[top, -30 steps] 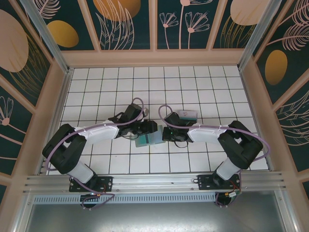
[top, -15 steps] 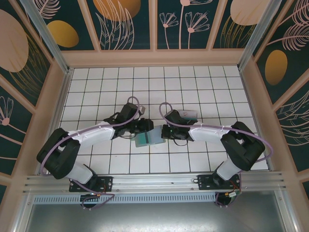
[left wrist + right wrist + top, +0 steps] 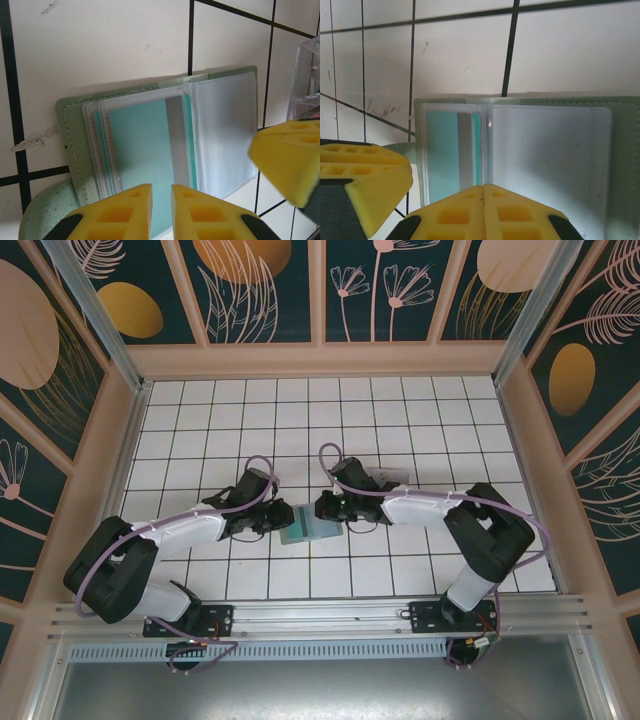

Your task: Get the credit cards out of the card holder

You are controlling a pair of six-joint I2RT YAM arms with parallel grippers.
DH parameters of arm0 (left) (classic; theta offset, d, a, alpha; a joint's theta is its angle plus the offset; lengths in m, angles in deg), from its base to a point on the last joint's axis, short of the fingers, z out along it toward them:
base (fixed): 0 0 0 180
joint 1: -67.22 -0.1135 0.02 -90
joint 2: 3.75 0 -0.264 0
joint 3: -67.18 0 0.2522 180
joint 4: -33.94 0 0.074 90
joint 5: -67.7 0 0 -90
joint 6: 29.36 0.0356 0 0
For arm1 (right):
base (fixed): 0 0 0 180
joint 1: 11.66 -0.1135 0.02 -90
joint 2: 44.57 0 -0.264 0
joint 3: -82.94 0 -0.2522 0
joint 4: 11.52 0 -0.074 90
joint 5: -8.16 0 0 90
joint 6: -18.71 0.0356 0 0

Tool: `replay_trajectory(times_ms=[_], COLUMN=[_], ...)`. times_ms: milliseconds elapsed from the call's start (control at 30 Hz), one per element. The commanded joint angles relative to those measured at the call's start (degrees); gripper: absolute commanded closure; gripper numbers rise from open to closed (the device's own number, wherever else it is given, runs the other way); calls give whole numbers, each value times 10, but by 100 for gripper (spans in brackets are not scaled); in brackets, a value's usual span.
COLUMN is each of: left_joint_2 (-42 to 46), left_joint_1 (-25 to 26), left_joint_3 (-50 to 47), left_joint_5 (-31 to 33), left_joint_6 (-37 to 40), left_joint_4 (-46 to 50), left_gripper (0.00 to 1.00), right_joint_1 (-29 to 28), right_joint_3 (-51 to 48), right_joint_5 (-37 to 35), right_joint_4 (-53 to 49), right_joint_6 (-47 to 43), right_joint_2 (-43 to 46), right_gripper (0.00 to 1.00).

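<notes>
Robot test cell here, lab-style rig, no home or shop. Black-and-white jointed left arm (image 3: 185, 528) and matching right arm (image 3: 420, 510), both bolted to silver aluminium rail (image 3: 320, 618) along near edge. White tiled surface with dark grid lines (image 3: 300, 410) for work area. Boxed in all round: pale wooden frame (image 3: 320, 358), dark teal printed panels with peach-and-gold plant motifs (image 3: 260, 290), bare metal corner post (image 3: 95, 310).

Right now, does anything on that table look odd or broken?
Nothing looks damaged or spilled. The card holder lies open on the table, a teal credit card tucked in its clear sleeve. Only faint scuffs mark the white surface.
</notes>
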Motion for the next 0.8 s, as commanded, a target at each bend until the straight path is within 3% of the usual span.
replay_trajectory(times_ms=[0, 767], left_joint_2=[-5, -39], left_joint_1=[-3, -3], left_joint_3=[-6, -23], left_joint_5=[8, -15], left_joint_6=[6, -4], left_joint_4=[-1, -30], left_gripper=[81, 81], right_joint_1=[1, 2], right_joint_3=[19, 19], right_joint_5=[46, 78], right_joint_4=[26, 32], right_joint_6=[1, 7], right_joint_2=[-22, -74], right_gripper=[92, 88])
